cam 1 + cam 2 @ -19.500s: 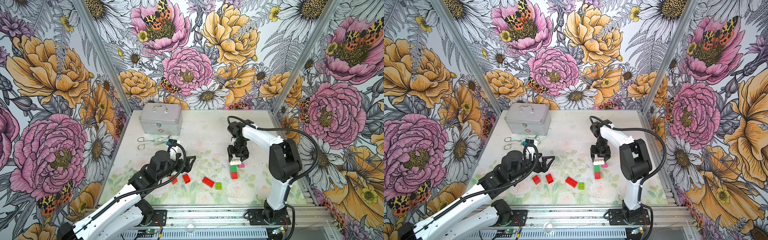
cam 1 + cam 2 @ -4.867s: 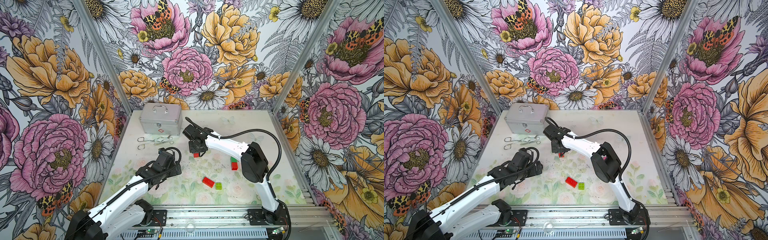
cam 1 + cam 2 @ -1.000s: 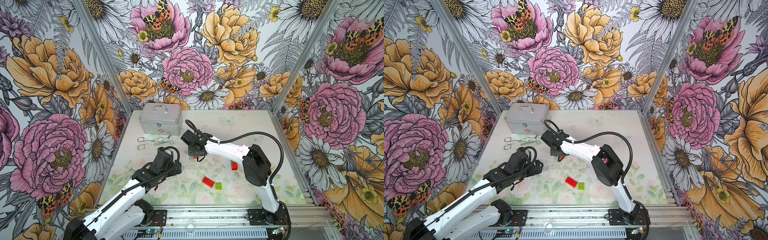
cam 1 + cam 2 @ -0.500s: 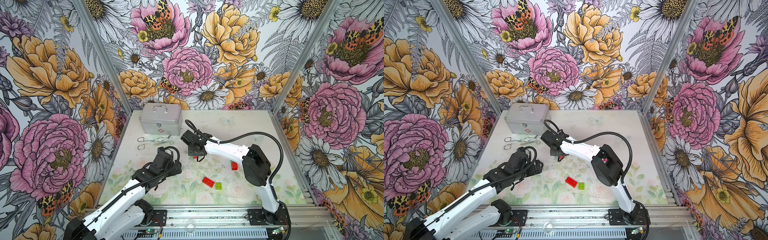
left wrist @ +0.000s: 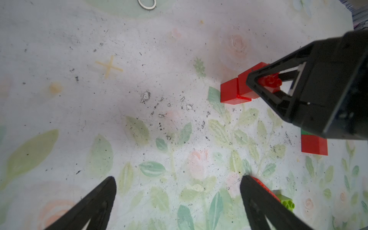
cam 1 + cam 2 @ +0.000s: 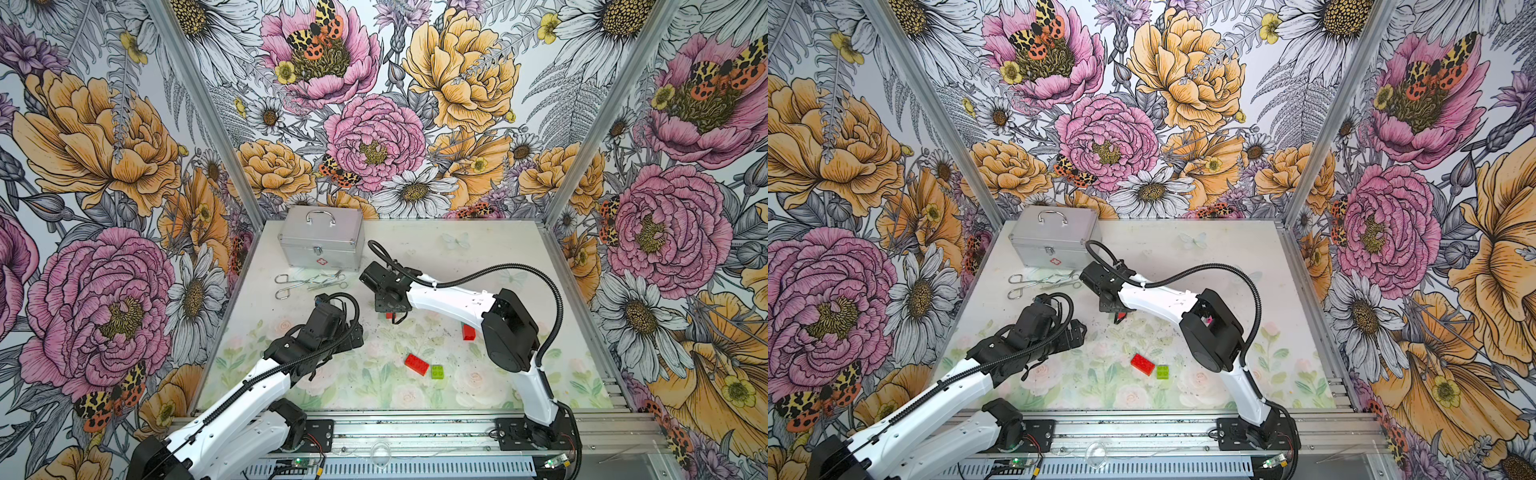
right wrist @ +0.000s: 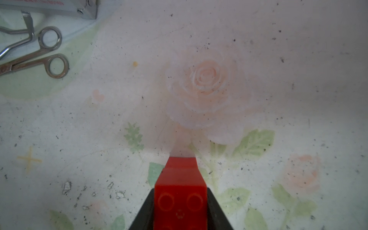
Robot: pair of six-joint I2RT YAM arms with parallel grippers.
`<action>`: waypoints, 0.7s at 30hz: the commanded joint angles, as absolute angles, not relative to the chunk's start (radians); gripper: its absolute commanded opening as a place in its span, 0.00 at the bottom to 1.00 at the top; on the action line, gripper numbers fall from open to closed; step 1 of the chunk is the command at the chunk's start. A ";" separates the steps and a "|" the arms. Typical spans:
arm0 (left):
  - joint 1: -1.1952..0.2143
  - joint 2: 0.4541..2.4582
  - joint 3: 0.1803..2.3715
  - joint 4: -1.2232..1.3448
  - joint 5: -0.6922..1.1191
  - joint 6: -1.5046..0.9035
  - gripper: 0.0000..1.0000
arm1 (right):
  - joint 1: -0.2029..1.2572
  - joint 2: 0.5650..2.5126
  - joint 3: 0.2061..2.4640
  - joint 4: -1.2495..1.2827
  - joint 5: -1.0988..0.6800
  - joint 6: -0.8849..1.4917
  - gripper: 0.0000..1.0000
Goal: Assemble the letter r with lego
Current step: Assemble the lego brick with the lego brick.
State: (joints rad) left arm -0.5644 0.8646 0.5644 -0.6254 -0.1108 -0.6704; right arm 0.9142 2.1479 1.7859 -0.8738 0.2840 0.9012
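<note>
The right end effector [image 6: 390,308] pinches a red lego piece [image 7: 180,199]. Its two black fingers press on both sides of the piece. The piece looks like two red bricks stuck together, with round studs on the end that faces the wrist camera. It hangs down from the fingers, very low over the desk [image 6: 478,257]. It is hard to tell if it touches the desk. In both top views only a small bit of red shows under the end effector, near the middle of the desk.

At 3 o'clock from that piece stands a small red and green stack [image 6: 468,331], partly hidden behind the white right arm. At 5 o'clock lies a long red brick [image 6: 416,364], and a lime green brick [image 6: 437,371] sits just beside it.

The left end effector [image 5: 177,178] is at 8 o'clock from the held piece. Its fingers are spread wide apart and nothing is between them. It hangs over a bare, speckled part of the desk.

At 10 o'clock from the held piece lie some steel tools [image 6: 309,281] with ring handles. Behind them, at 11 o'clock, a silver case [image 6: 321,237] with a handle on its lid stands by the back wall.
</note>
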 commanded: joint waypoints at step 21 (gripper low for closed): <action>-0.554 0.847 0.551 -0.603 -0.094 -0.658 0.99 | 0.950 2.179 1.706 -0.937 0.319 1.037 0.26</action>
